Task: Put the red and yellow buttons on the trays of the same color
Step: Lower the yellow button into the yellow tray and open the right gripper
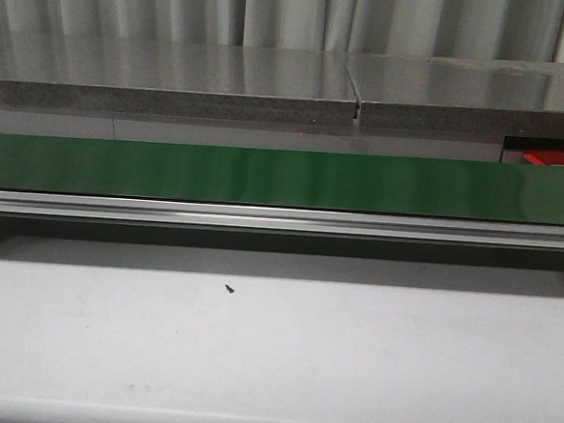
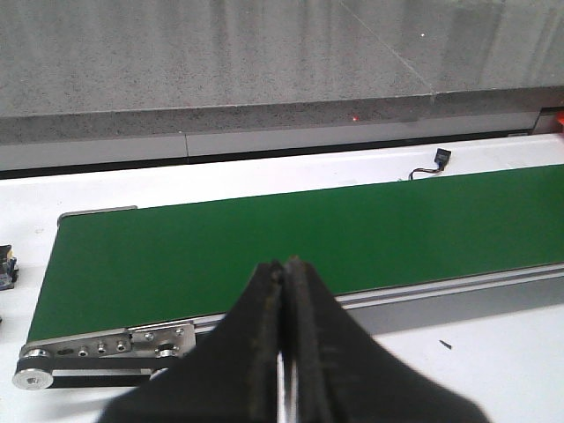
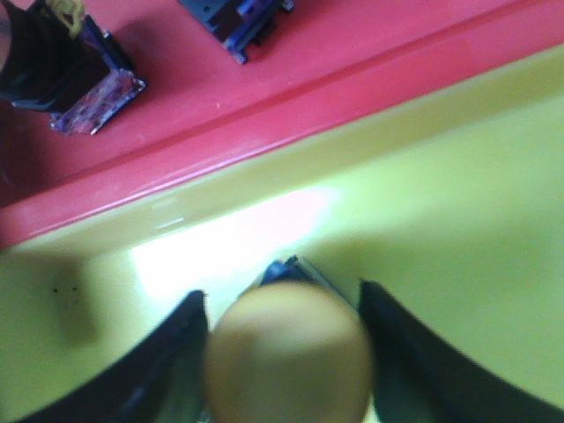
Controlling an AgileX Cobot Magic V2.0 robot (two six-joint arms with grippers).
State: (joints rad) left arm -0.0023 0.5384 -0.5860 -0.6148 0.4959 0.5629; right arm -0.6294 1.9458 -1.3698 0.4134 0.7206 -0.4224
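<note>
Holding: the right gripper [image 3: 284, 352] grips a yellow button [image 3: 288, 357] between its two dark fingers [image 3: 167, 370], low inside the yellow tray [image 3: 458, 229], so the colour already matches.
Why held so: the fingers pinch the button's sides under its round cap, which keeps it upright for setting down; whether its base touches the tray floor cannot be told.
Beyond the fingers: the red tray [image 3: 264, 97] lies wall to wall with the yellow one, with two dark button bodies [image 3: 75, 75] resting in it.
Left gripper [image 2: 284, 352]: jaws pressed together with nothing between them, held high and well back from the green conveyor belt [image 2: 308, 238], probably parked while the other arm works.
Belt: bare in the front view, no button on it.
Step judged: release over yellow tray; jaws need only part.
</note>
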